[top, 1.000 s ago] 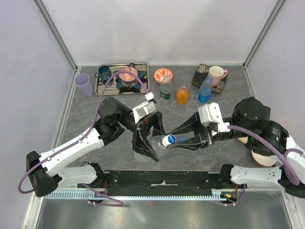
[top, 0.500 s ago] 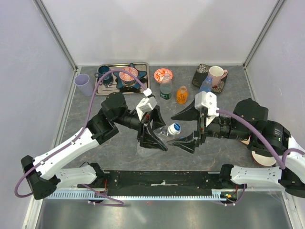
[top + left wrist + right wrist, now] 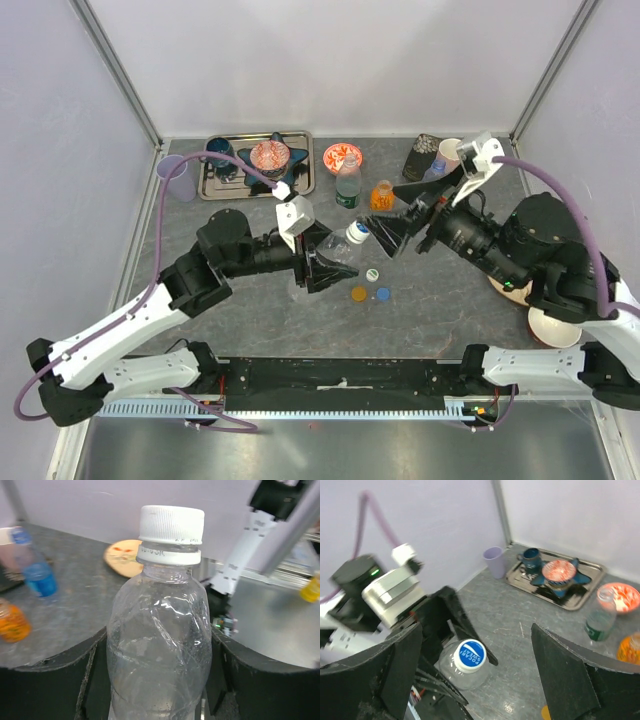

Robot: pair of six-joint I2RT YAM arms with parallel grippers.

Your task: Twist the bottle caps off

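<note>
My left gripper (image 3: pixel 322 264) (image 3: pixel 160 685) is shut on a clear bottle (image 3: pixel 337 250) (image 3: pixel 160 635), one finger on each side of its body. Its white-and-blue cap (image 3: pixel 356 232) (image 3: pixel 171 525) (image 3: pixel 470 656) sits on the neck. My right gripper (image 3: pixel 402 212) (image 3: pixel 476 630) stands wide open, just right of that cap and apart from it. Three loose caps lie on the table: white-and-green (image 3: pixel 372 273), orange (image 3: pixel 358 294) and blue (image 3: pixel 382 294). Uncapped at the back stand a clear bottle (image 3: pixel 348 186) (image 3: pixel 598 622), an orange bottle (image 3: pixel 381 198) and a blue bottle (image 3: pixel 432 174), partly hidden by the right arm.
A metal tray (image 3: pixel 215 188) with a red patterned bowl (image 3: pixel 269 155) and a dark mug sits at the back left, a lilac cup (image 3: pixel 172 176) beside it. A small red dish (image 3: pixel 342 156) and a pink mug (image 3: pixel 452 152) stand at the back. A bowl (image 3: pixel 552 328) lies near the right arm.
The right gripper has opened, let go of the cap and drawn back up and to the right. The left arm has carried the bottle further back and tilted it more upright.
</note>
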